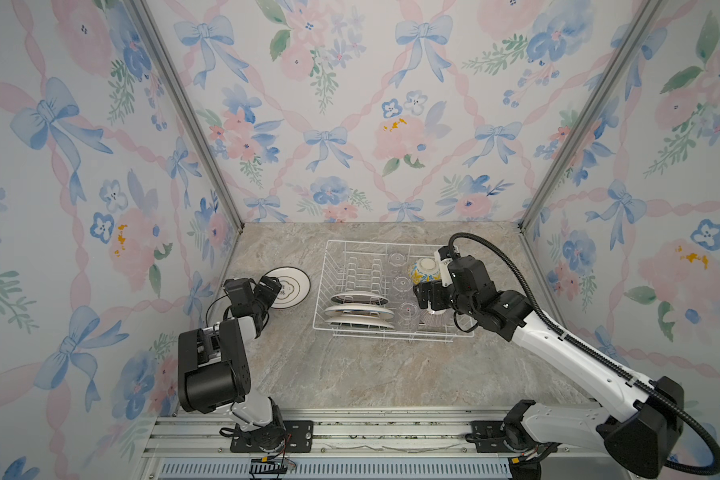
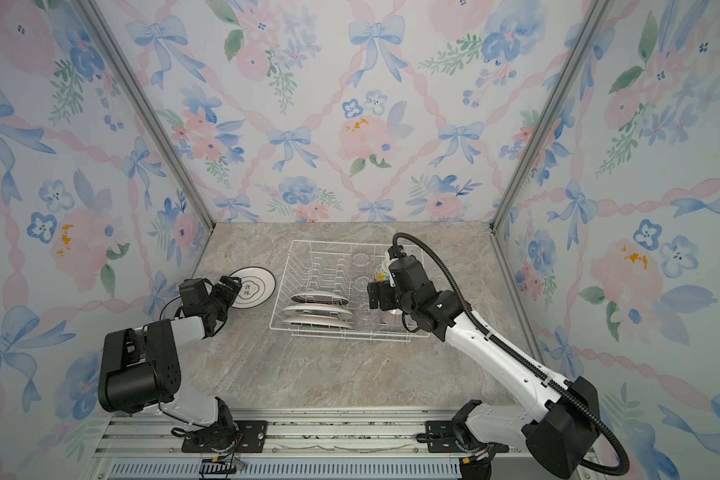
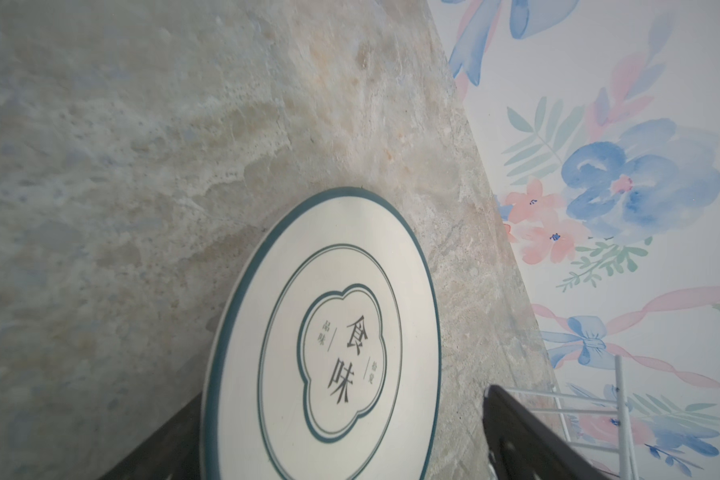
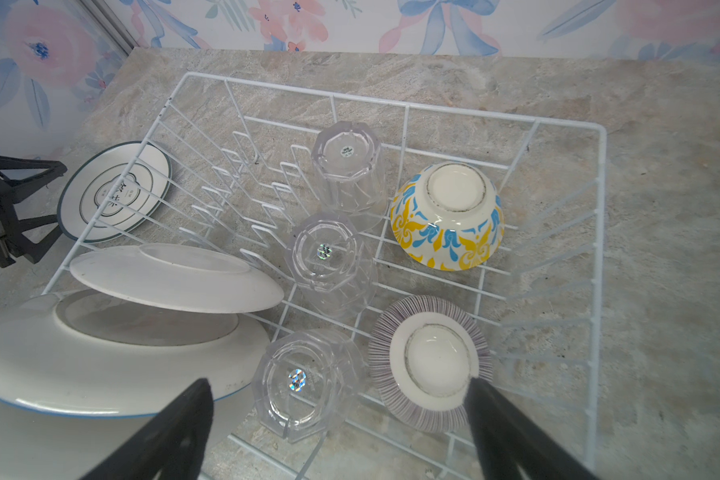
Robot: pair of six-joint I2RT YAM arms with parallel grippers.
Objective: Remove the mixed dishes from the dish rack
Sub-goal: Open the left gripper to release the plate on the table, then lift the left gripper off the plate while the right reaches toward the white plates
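Left claw [image 3: 346, 391] spread wide astride dark-rimmed plate [image 3: 321, 328]; right claw [image 4: 338, 381] spread wide, empty, over dish rack [image 4: 408, 105].

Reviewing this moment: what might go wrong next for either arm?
The left end effector is open, astride the edge of the plate lying on the counter; pulling back may snag the rim and drag it. The right end effector hangs open above the near cup and striped bowl, which sit close together in the rack; coming down, it may strike the wrong one, or tip the cup into the leaning plates.
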